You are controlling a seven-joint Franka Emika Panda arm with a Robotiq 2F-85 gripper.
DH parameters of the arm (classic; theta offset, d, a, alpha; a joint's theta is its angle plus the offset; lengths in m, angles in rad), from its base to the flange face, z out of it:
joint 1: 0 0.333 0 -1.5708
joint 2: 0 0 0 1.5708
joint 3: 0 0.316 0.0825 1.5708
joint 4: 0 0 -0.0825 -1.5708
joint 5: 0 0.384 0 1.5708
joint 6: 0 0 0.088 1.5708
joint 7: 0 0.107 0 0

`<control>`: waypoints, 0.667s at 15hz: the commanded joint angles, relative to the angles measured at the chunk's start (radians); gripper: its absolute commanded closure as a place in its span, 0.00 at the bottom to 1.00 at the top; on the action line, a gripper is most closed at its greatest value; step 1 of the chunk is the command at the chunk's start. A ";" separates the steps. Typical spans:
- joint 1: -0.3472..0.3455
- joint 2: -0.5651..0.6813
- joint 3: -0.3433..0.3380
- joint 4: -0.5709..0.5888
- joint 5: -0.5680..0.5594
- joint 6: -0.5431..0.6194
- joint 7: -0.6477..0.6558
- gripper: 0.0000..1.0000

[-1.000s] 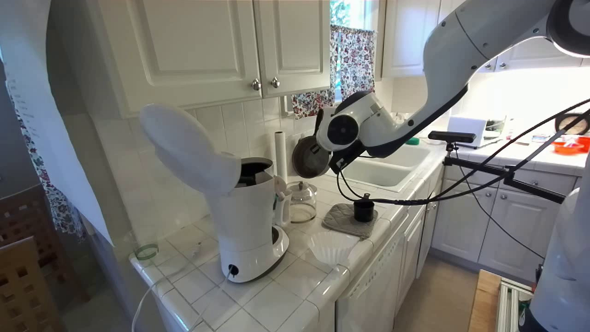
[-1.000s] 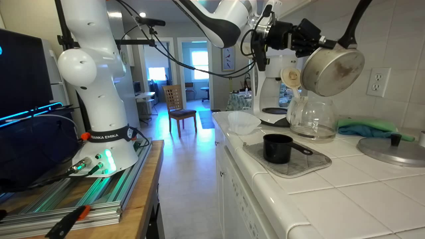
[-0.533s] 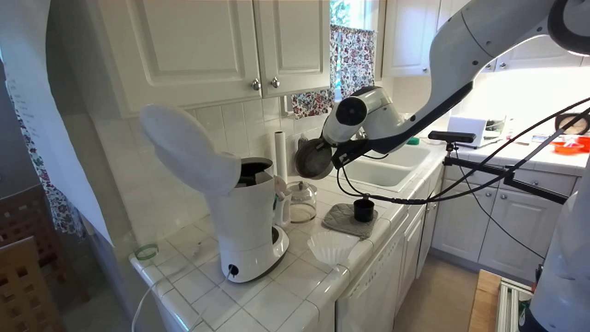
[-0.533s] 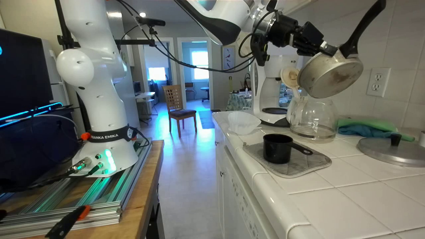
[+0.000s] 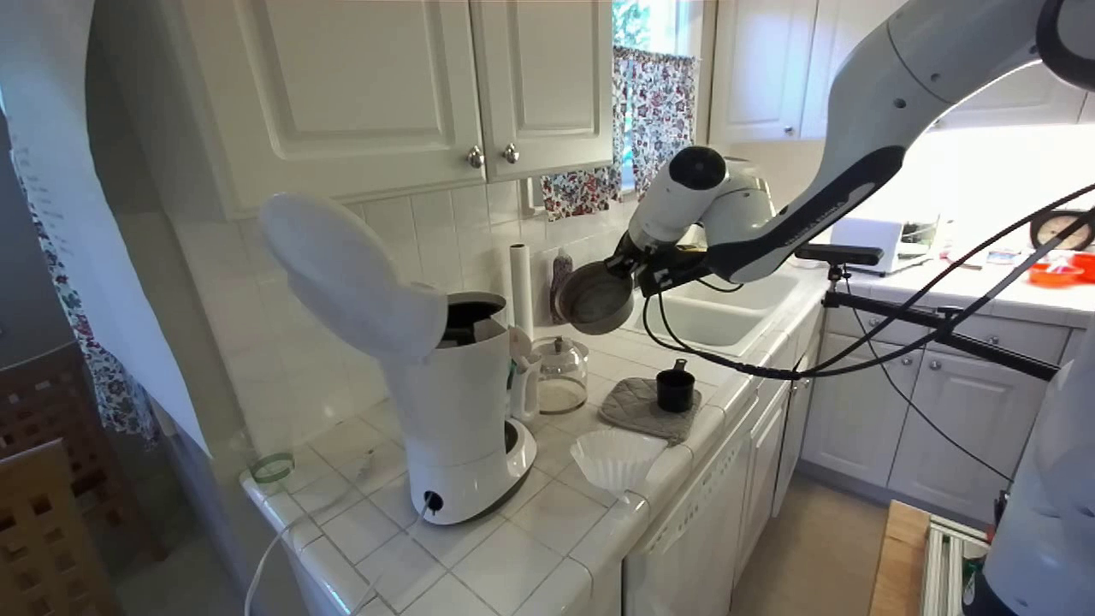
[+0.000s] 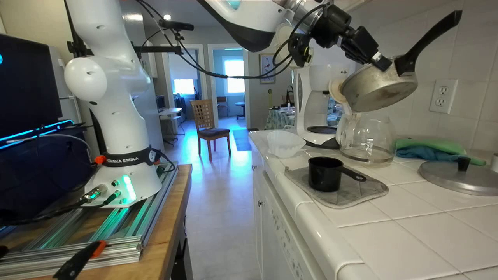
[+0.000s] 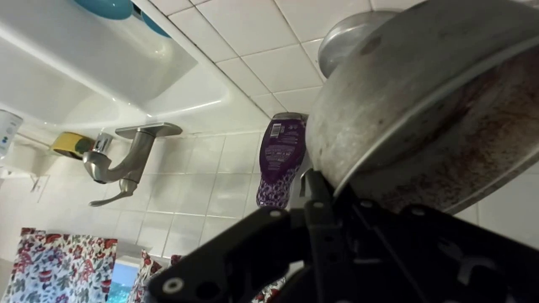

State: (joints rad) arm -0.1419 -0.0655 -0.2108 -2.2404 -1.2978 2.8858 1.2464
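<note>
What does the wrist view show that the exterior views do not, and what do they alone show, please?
Only the wrist view shows the blue rounded objects inside the sink and the barcode on the purple bottle.

Only the exterior views show the black measuring cup on the gray potholder, the white coffee maker and the paper filter.

All share the gripper holding the saucepan; the sink and floral curtain also show in an exterior view.

The white arm (image 5: 868,120) is arching over from its upright base (image 6: 120,179), the wrist (image 5: 674,207) is slanting downward, and the black gripper (image 6: 381,61) is pointing obliquely down, its jaws (dark and blurred in the wrist view) pinching almost together.
</note>
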 commanded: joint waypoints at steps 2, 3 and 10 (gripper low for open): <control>-0.006 -0.072 -0.055 -0.101 0.232 0.078 -0.206 0.98; -0.003 -0.076 -0.069 -0.113 0.279 0.088 -0.252 0.98; 0.023 -0.079 -0.149 -0.139 0.573 0.087 -0.517 0.98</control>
State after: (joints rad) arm -0.1393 -0.1164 -0.3262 -2.3530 -0.8411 2.9565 0.8392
